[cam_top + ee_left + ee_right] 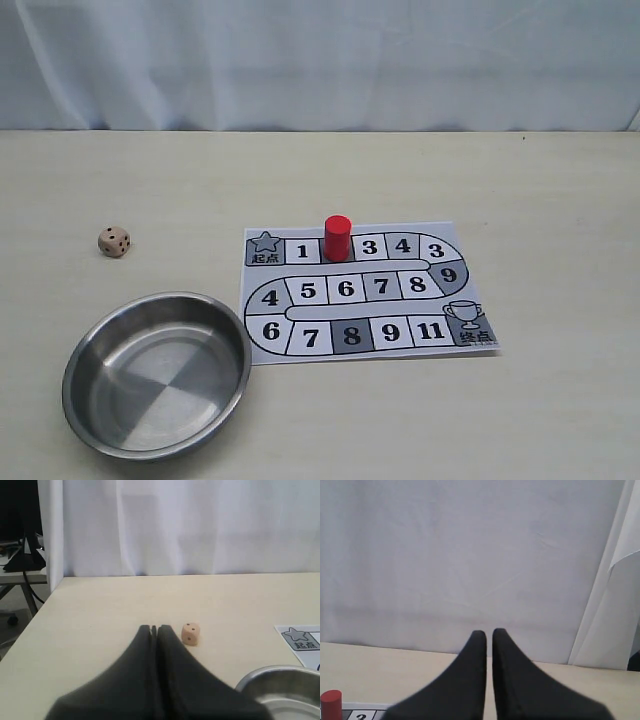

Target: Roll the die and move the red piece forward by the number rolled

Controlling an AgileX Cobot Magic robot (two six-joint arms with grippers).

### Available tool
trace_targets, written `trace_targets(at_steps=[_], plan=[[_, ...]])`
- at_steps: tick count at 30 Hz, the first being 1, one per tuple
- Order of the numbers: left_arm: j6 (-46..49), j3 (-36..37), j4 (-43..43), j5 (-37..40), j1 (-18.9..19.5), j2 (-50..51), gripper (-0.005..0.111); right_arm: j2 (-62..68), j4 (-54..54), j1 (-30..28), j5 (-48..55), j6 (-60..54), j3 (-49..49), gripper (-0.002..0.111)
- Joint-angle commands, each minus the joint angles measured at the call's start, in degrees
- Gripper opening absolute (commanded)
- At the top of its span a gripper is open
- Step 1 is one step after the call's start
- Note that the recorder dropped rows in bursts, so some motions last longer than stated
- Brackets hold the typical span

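Observation:
The die (114,241), a small pale wooden cube with black pips, lies on the table left of the board and beyond the steel bowl (157,373). The left wrist view shows the die (190,633) just past my left gripper (154,628), which is shut and empty. The red piece (337,238) stands upright in the board's top row, between the squares marked 1 and 3. It also peeks into the right wrist view as the red piece (330,704). My right gripper (485,632) hangs shut with nothing in it, above the table. Neither arm appears in the exterior view.
The printed game board (365,292) lies flat at mid-table, numbered squares winding from a star to a trophy. The steel bowl is empty, near the front left edge; its rim (280,679) shows in the left wrist view. A white curtain hangs behind the table.

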Motion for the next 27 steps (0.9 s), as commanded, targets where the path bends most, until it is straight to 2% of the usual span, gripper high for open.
trace_targets(at_steps=[1,12,18,27], plan=[[-0.26,0.20,0.08,-0.55,0.08,-0.36,0.000,-0.18,1.56,0.14,-4.08,0.00,3.70,0.004],[-0.26,0.20,0.08,-0.55,0.08,-0.36,0.000,-0.18,0.99,0.14,-10.59,-0.38,11.90,0.004],[-0.26,0.20,0.08,-0.55,0.08,-0.36,0.000,-0.18,-7.93,0.14,-7.04,7.75,11.90,0.004],[-0.26,0.20,0.08,-0.55,0.08,-0.36,0.000,-0.18,-8.06,0.14,-4.67,9.41,11.90,0.004]])
